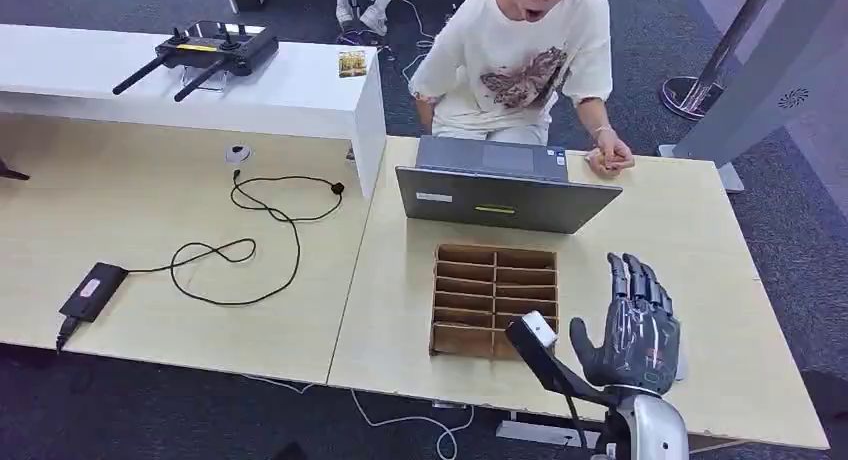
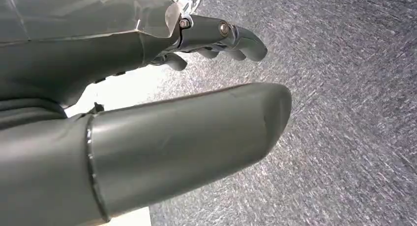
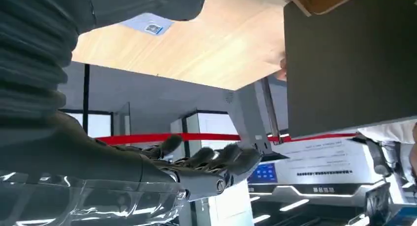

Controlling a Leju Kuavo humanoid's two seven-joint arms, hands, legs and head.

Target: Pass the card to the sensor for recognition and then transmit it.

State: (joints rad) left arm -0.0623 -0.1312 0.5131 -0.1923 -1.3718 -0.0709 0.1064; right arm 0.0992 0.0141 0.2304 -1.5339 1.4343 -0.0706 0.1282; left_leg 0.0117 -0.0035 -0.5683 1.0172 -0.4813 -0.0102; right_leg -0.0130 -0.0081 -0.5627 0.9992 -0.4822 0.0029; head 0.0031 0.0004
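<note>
The right hand [image 1: 636, 325] stands over the near right part of the table [image 1: 690, 240], fingers straight and close together, palm toward the table, holding nothing. The card [image 3: 147, 24], pale blue with a small printed code, lies flat on the wood close under the little-finger side of this hand, so it is the nearer hand by far; I cannot tell the card's long axis. The left hand [image 2: 147, 113] hangs over carpet, fingers nearly straight, holding nothing. Just inward of the right hand sits the wooden divider tray [image 1: 494, 298]; beyond it the laptop [image 1: 500, 195], then a seated person [image 1: 520, 60].
</note>
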